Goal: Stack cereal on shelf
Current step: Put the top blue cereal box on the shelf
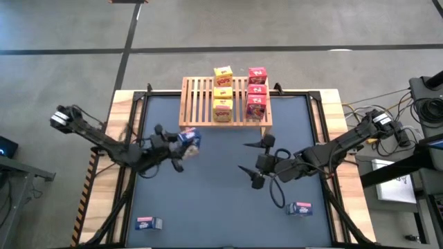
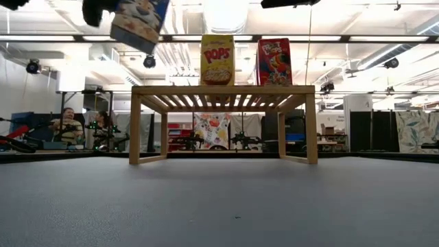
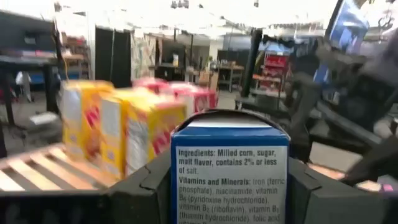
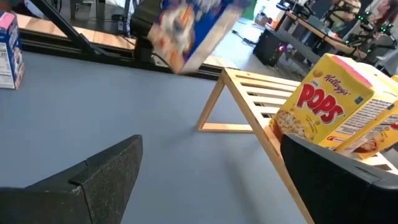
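Two small blue cereal boxes [image 1: 149,223] [image 1: 300,208] lie near the table's front edge. The right gripper [image 1: 253,160] waits wide open mid-table. The left gripper [image 1: 181,142] holds a blue printed box [image 1: 190,139] aloft, seemingly tilted, just before the slatted wooden shelf [image 1: 197,100]; next, lift it beside the yellow boxes [image 1: 222,93] and red boxes [image 1: 257,90].

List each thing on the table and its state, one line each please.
Left gripper: shut on the blue cereal box, lifted by the shelf.
Right gripper: open, empty.
Shelf: standing on the table.
Yellow boxes: three on the shelf.
Red boxes: three on the shelf.
Two blue boxes: lying on the table.
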